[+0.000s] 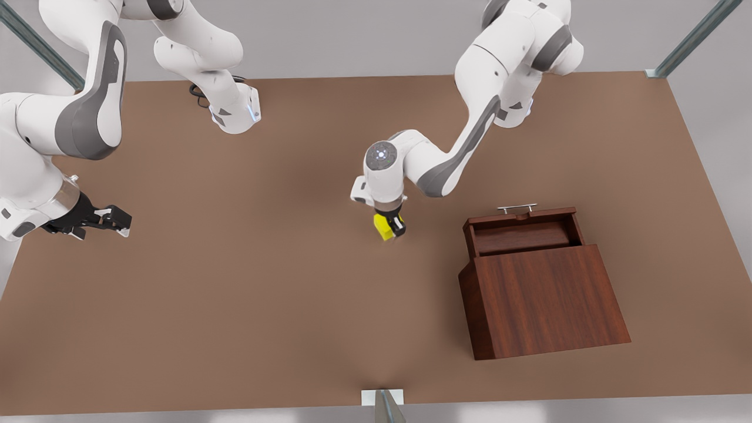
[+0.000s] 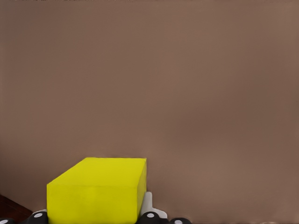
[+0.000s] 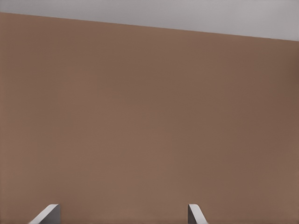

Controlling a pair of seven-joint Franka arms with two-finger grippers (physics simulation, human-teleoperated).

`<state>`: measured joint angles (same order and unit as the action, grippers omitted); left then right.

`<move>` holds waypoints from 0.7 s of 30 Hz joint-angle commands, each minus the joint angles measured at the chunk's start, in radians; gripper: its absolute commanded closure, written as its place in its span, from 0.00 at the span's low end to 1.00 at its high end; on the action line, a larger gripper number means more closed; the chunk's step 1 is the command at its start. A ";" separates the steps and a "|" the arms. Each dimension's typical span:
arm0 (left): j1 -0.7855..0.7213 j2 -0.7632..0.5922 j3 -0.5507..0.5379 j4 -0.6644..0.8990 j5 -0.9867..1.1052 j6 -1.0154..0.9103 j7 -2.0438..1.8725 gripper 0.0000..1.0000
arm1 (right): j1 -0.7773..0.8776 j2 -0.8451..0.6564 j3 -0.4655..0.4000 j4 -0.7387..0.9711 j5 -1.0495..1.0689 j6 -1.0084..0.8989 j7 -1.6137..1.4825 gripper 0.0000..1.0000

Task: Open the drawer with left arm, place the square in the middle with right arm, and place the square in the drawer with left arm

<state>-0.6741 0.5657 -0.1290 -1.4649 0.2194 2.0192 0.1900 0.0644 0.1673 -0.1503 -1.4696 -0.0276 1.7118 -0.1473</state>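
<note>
Over the table's middle [image 1: 282, 247]: left gripper [image 1: 390, 227] clamped on the square [image 1: 383, 227], just above the surface. Drawer [image 1: 520, 232] already pulled open at the box [image 1: 543, 299], near on the front view's right. Left to do: carry over, drop inside. Right gripper [image 1: 108, 222] spread wide, empty, waiting well apart.

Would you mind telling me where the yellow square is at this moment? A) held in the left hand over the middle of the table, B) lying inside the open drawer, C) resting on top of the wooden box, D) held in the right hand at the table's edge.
A: the square sits between the fingers of the left hand, above the bare tabletop and beside the open drawer, not in it.
</note>
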 commanded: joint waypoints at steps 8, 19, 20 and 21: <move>0.005 -0.106 0.233 0.028 -0.236 -0.143 0.361 0.33 | 0.000 0.000 0.000 0.000 0.000 0.000 0.000 0.00; 0.004 -0.228 0.483 -0.141 -0.264 -0.185 0.885 0.31 | 0.000 0.000 0.000 0.000 0.000 0.000 0.000 0.00; 0.004 -0.242 0.506 -0.172 -0.264 -0.165 0.933 0.32 | 0.001 0.000 0.000 0.002 0.000 0.000 0.000 0.00; 0.004 -0.244 0.531 -0.180 -0.264 -0.165 0.980 0.32 | 0.001 0.000 0.000 0.000 0.000 0.000 0.000 0.00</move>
<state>-0.6685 0.3178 0.4131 -1.6465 -0.0362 1.8554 1.1952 0.0650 0.1687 -0.1503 -1.4695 -0.0276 1.7119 -0.1473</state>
